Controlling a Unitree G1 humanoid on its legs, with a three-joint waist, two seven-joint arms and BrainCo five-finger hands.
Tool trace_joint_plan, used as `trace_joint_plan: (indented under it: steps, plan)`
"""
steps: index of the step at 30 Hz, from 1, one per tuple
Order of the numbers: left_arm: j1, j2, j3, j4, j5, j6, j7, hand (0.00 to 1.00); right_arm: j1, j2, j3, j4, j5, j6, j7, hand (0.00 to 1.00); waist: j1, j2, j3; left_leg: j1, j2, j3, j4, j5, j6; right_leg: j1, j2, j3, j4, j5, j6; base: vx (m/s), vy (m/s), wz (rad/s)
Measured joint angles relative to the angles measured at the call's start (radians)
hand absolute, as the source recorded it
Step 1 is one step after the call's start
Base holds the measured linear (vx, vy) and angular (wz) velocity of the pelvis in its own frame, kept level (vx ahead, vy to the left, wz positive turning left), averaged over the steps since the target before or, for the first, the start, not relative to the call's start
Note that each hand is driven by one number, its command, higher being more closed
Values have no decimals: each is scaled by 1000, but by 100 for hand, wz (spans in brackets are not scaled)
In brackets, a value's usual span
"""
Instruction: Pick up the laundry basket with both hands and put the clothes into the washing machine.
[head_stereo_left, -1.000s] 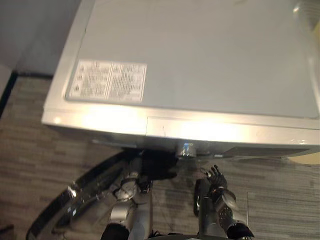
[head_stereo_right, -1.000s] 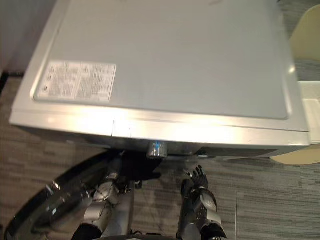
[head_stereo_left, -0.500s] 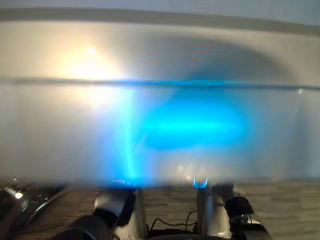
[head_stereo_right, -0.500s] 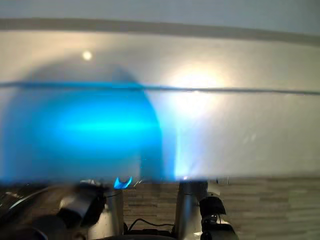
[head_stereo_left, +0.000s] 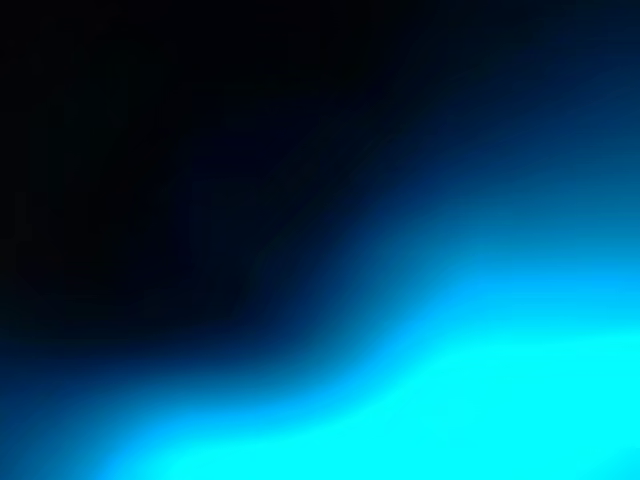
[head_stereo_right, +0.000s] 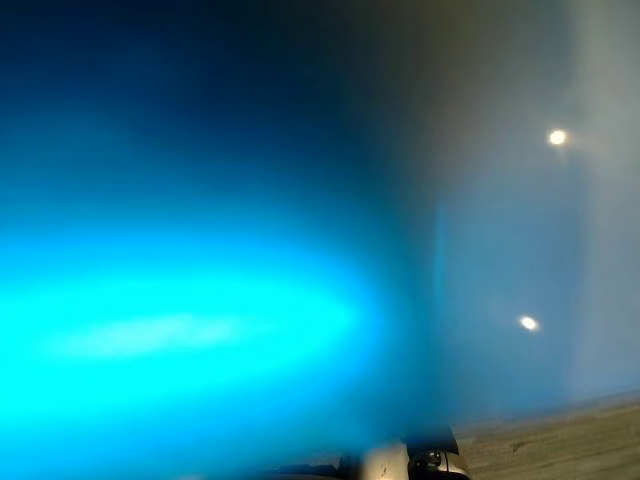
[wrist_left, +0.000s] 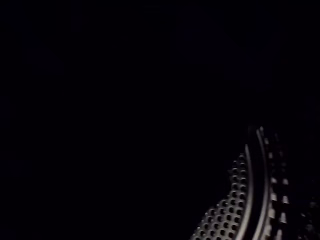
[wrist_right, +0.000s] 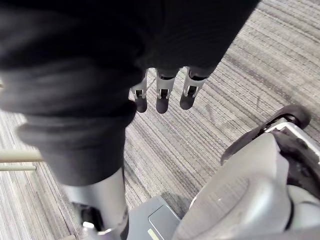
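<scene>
Since a second ago the head camera has moved in close to the washing machine (head_stereo_right: 500, 230), so its lid and open door have given way to a blurred grey face.

A strong blue glow (head_stereo_right: 180, 330) spreads over the left of that face, which is probably the machine's front panel, though it is too blurred to be sure. Two small bright spots (head_stereo_right: 557, 137) lie on it to the right, and a strip of striped floor (head_stereo_right: 560, 445) shows at the near right. The left wrist view is dark except for the curved, perforated metal drum (wrist_left: 225, 220), so the left hand's state cannot be told. The right hand (wrist_right: 163, 95) hangs above the floor, well apart from the machine, its fingers straight and relaxed, with nothing in its hold.
</scene>
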Motion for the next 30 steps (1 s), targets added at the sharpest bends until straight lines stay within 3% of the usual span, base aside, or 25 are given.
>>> trace_joint_plan:
  steps: [3, 5, 7, 9, 12, 15, 19, 23, 25, 27, 28, 30]
  plan:
    - [0, 13, 11, -19, 129, -13, 130, 0, 56, 0, 0, -17, 0, 0, -1, 0, 1, -2, -1, -4, 2, -9, -10, 17, -5, -1, -1, -19, -9, 25, -5, -4, -3, -2]
    - [20, 34, 7, -49, 283, 21, 208, 0, 66, 2, 6, -18, -1, -4, -1, 0, -2, -5, -3, -7, 2, -20, -10, 22, -10, 0, -1, -31, -10, 41, -9, 11, -4, -2]
    - [43, 69, -16, -76, 453, 78, 220, 0, 68, 1, 28, -21, -2, -14, 2, 0, -6, -5, -3, -7, 5, -26, -10, 30, -9, 0, -1, -48, -8, 42, -10, 22, -9, -6]
    - [49, 78, -48, -73, 518, 108, 186, 0, 68, -8, 46, -18, -1, -16, 3, 0, -3, -6, -4, -7, 10, -26, -11, 35, -9, 0, -1, -52, -5, 42, -10, 17, -6, 2]
    - [34, 77, -91, 6, 589, 152, 64, 0, 68, -9, 53, -8, -1, -20, 3, 0, 0, -5, -5, -5, 14, -23, -19, 47, -8, 0, -3, -54, -5, 45, -4, 32, -3, 5]
    - [-21, 49, -111, 186, 656, 241, -79, 0, 70, -21, 53, 3, 2, -19, 3, 0, 9, -4, -5, -4, 15, -23, -28, 59, -7, 2, -4, -58, -6, 46, -3, 18, 10, 6]
    - [-43, 8, -88, 309, 716, 312, -192, 0, 65, -26, 53, 25, 37, -7, 4, 0, 10, -4, -4, -2, 15, -26, -44, 81, -4, 10, -7, -69, -20, 53, -4, 8, 8, 6]
    - [2, -63, 35, 352, 690, 319, -215, 0, 40, -24, 51, 75, 70, 9, 4, 0, 6, -3, -3, 33, 17, -26, -41, 96, 2, 52, -5, -71, -30, 58, -10, 41, 32, -3]
    - [105, -105, 112, 343, 641, 312, -214, 0, 28, -25, 51, 98, 72, 10, 3, 0, 5, -2, -3, 96, 22, -16, -52, 91, 7, 110, 0, -63, -51, 58, -9, 71, 33, -7]
    - [233, -138, 133, 330, 500, 288, -220, 0, 27, -18, 50, 109, 71, 10, 1, 0, 10, -2, -3, 177, 38, 9, -86, 86, 10, 179, 7, -52, -87, 58, -8, 80, -4, -3]
    - [381, -175, 129, 283, 328, 247, -246, 0, 26, -9, 52, 117, 70, 14, 0, 0, 12, -2, -3, 257, 45, 29, -130, 79, 11, 248, 10, -43, -129, 58, -9, 72, -30, -2]
    - [554, -219, 102, 236, 126, 221, -291, 0, 25, -12, 49, 126, 67, 14, -3, 0, 24, 2, -4, 360, 50, 56, -197, 81, 9, 337, 11, -36, -191, 67, -7, 78, -40, 2]
